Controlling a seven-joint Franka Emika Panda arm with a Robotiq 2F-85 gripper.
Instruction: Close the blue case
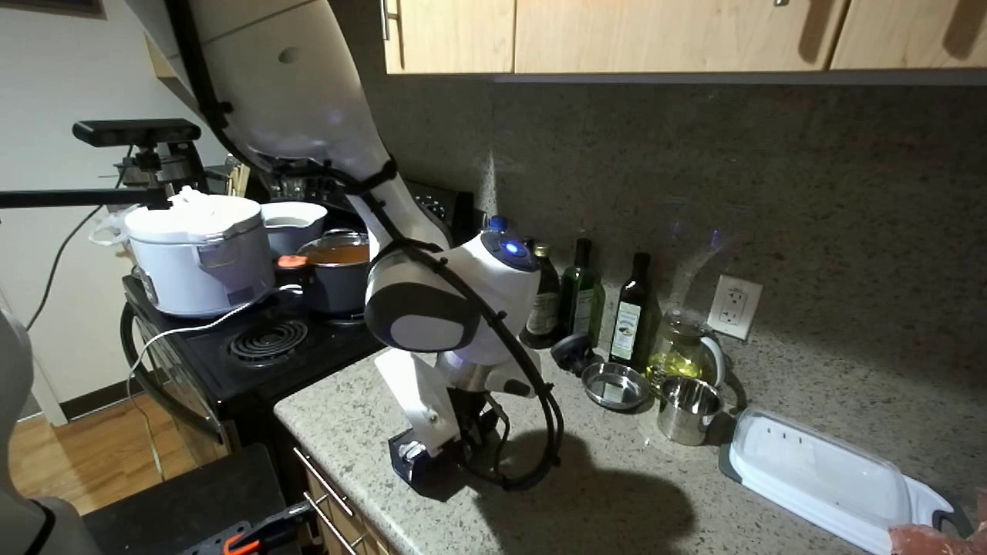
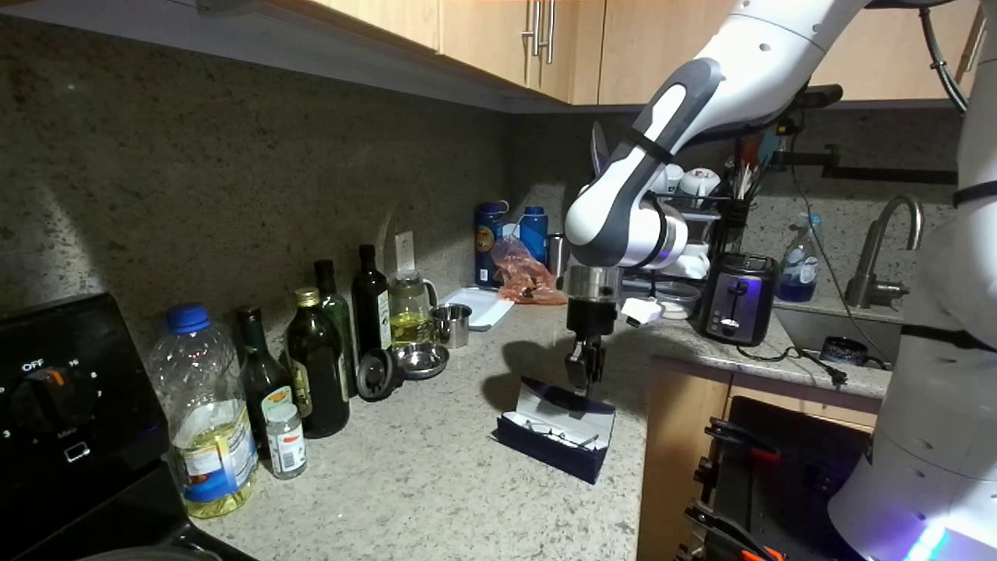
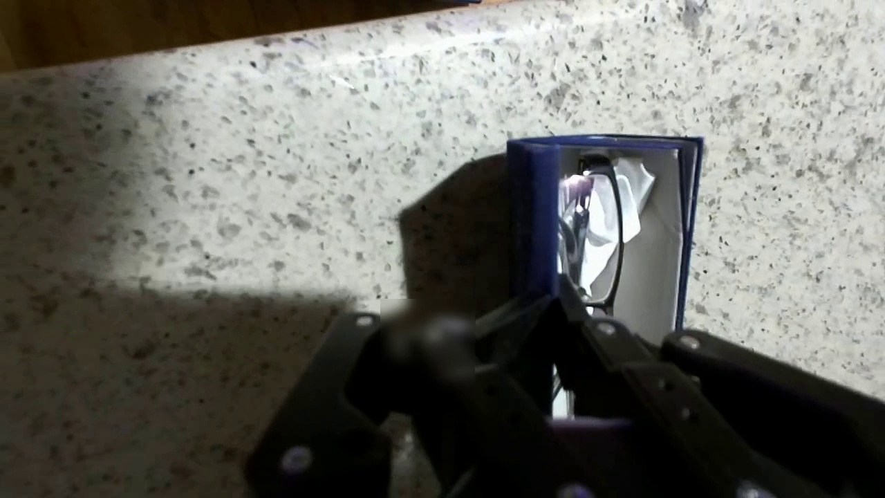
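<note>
The blue case (image 2: 549, 452) sits open on the speckled counter, its lid standing up and its pale inside showing. In the wrist view the case (image 3: 536, 214) holds glasses (image 3: 617, 235) with a white cloth. In an exterior view only one end of the case (image 1: 406, 466) shows beside the arm. My gripper (image 2: 581, 389) points down at the lid's upper edge. In the wrist view the fingertips (image 3: 557, 294) come together on the lid's blue edge, one finger on each side. The fingers hide the near part of the case.
The counter's front edge (image 3: 311, 41) runs close by the case. Several bottles (image 2: 315, 366), a steel bowl (image 2: 421, 360) and a steel cup (image 2: 451, 326) stand along the wall. A white tray (image 1: 817, 470) lies farther along the counter. A stove (image 1: 270, 347) adjoins the counter.
</note>
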